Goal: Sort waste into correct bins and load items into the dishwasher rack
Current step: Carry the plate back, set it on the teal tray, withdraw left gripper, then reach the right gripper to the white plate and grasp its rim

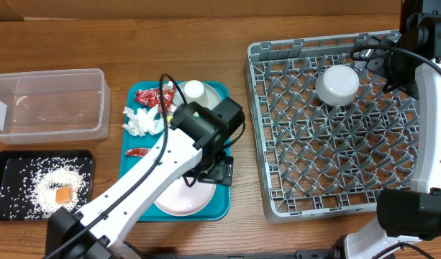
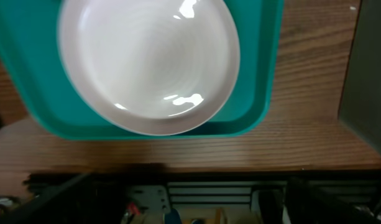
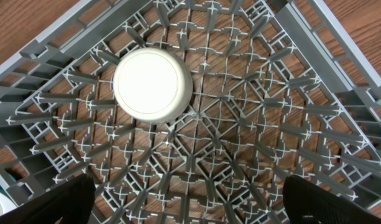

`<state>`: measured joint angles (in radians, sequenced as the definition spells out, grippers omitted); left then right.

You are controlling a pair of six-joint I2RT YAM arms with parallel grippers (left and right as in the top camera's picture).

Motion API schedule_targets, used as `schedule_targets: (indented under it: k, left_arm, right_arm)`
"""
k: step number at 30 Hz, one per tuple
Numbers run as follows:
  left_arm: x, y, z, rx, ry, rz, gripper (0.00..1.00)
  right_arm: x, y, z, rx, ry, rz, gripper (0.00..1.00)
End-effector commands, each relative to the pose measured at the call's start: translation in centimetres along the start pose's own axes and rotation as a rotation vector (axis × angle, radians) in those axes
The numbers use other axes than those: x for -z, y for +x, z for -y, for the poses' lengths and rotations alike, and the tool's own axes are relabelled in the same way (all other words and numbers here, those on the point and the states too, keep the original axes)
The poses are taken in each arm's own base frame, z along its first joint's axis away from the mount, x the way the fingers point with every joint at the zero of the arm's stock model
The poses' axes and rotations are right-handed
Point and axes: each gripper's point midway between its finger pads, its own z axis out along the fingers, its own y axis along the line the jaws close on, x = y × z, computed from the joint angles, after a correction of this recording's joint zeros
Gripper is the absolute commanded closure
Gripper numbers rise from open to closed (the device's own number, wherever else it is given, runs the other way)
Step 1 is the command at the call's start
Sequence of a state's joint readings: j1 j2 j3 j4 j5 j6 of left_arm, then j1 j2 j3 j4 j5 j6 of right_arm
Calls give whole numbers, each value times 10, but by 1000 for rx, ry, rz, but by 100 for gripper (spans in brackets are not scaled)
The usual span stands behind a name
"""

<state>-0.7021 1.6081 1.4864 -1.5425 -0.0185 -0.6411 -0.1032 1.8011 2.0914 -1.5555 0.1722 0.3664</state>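
Note:
A pale pink plate [image 1: 178, 198] [image 2: 146, 62] lies at the near end of the teal tray [image 1: 128, 167] [image 2: 255, 118]. My left gripper [image 1: 217, 170] [image 2: 190, 208] hangs open above the plate's right edge, holding nothing. Red candy wrappers [image 1: 152, 96], crumpled tissue [image 1: 142, 121] and a white cup [image 1: 195, 90] sit at the tray's far end. Another red wrapper [image 1: 137, 152] lies at mid-left. The grey dishwasher rack [image 1: 278, 180] [image 3: 314, 74] holds an upturned white bowl [image 1: 337, 85] [image 3: 153, 84]. My right gripper [image 3: 190, 205] is open above the rack, to the bowl's right.
A clear tub [image 1: 47, 104] stands at the far left. In front of it, a black tray [image 1: 4, 173] holds rice grains [image 1: 47, 180] and an orange cube [image 1: 64, 195]. The table's front edge [image 2: 178, 165] runs just below the teal tray.

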Motion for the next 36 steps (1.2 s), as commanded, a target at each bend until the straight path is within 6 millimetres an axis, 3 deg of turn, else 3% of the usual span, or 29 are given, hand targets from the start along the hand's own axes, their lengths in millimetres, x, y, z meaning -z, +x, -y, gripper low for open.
schedule_targets:
  k: [1,3,8,9,13,16,19,21,25,30,36]
  left_arm:
    - [43,-20,-39,209,-84,183,0]
    - [61,-25,-61,311,-90,240,0]
    - [78,-24,-113,494,-75,279,0]
    - [82,-22,-137,545,-98,293,0]
    - [89,-13,-186,709,-102,310,0]
    - [88,-6,-204,790,-60,288,1]
    - [87,0,-227,823,-85,276,0]
    - [85,5,-239,893,-79,265,0]
    - [82,14,-257,1013,-42,242,0]
    - [80,22,-272,1082,-49,234,0]
    - [80,23,-274,1100,-45,232,0]
  right_arm:
    - [4,-2,1,-6,2,19,0]
    - [4,-2,1,-6,2,20,0]
    - [4,-3,-9,-12,-51,18,0]
    - [5,-4,-19,-14,-109,11,0]
    - [11,0,-48,-9,-274,-26,0]
    - [25,18,-79,0,-472,-131,0]
    - [55,46,-121,133,-743,-237,2]
    - [65,66,-137,271,-787,-244,7]
    - [60,116,-163,477,-609,-243,6]
    - [69,182,-218,717,-610,-213,1]
    - [34,246,-258,776,-498,-121,0]
